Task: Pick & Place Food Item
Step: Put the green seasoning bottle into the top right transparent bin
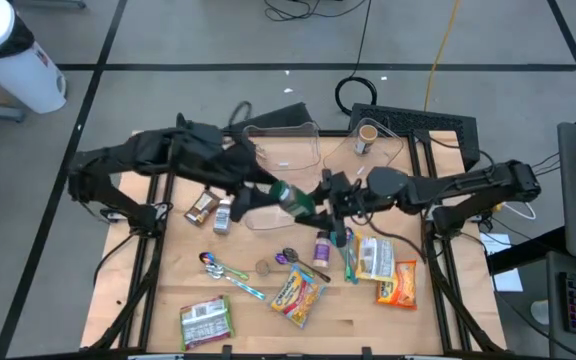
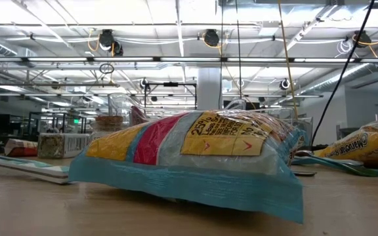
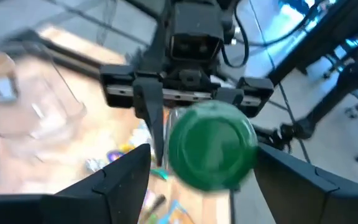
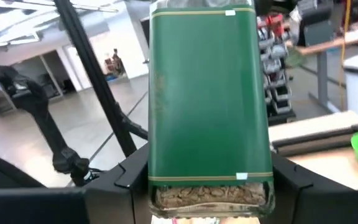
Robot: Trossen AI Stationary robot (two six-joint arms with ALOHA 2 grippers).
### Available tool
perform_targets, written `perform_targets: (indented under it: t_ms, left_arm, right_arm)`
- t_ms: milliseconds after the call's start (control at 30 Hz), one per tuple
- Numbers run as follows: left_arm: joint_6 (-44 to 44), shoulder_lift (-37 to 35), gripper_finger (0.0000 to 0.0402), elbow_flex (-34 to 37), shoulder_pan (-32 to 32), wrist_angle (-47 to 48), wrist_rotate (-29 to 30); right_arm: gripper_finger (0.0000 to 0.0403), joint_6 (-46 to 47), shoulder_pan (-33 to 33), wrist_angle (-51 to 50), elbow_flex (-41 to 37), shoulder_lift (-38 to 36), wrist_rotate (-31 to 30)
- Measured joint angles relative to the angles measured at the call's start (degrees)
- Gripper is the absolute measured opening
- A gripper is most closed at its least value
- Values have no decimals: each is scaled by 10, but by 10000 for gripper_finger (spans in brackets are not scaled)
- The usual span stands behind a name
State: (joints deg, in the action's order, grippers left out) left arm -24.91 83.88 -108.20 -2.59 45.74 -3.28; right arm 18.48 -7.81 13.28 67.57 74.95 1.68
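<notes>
Jar (image 1: 290,197) with green lid and green label sits mid-air at frame centre in the high view, above the tabletop (image 1: 258,320), caught between both arms. Right pincer (image 1: 320,203) pinches the jar: in the right wrist view the jar (image 4: 210,106) fills the frame between its two dark fingers (image 4: 114,180), brown granular contents visible at the glass end. Left pincer (image 1: 251,196) comes in from the left; in the left wrist view the green lid (image 3: 211,145) faces the camera between its fingers (image 3: 126,174), which look spread either side with gaps, not clamped. Looks like a handover mid-way, judging only from both pincers meeting at the jar. Jar likely rigid, glass, fairly heavy for its size, smooth and slippery, breakable if dropped; best hold is across the straight labelled body, not the lid. Snack bag (image 2: 189,164) blocks the middle of the low view. Clear bin (image 1: 283,150) sits upper centre, probable drop spot but cannot confirm.
</notes>
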Motion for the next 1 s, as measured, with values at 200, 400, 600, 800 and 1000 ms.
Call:
perform_targets:
  t_ms: [200, 400, 600, 800, 1000]
  left_arm:
    - [20, -10, 279, 0, 0, -35, 25]
    - [27, 1, 279, -2, 0, -61, 34]
    - [46, 3, 266, -2, 0, -83, 39]
    - [64, 4, 257, -1, 0, -117, 40]
    - [73, 4, 264, -1, 0, -130, 44]
  right_arm:
    - [188, -25, -2, 15, 0, -21, -17]
    - [188, -32, -2, 47, -1, -21, -31]
    - [188, -49, -2, 59, -1, -22, -64]
    - [188, -55, 3, 83, -1, -26, -75]
    - [188, -60, 7, 101, -1, -29, -76]
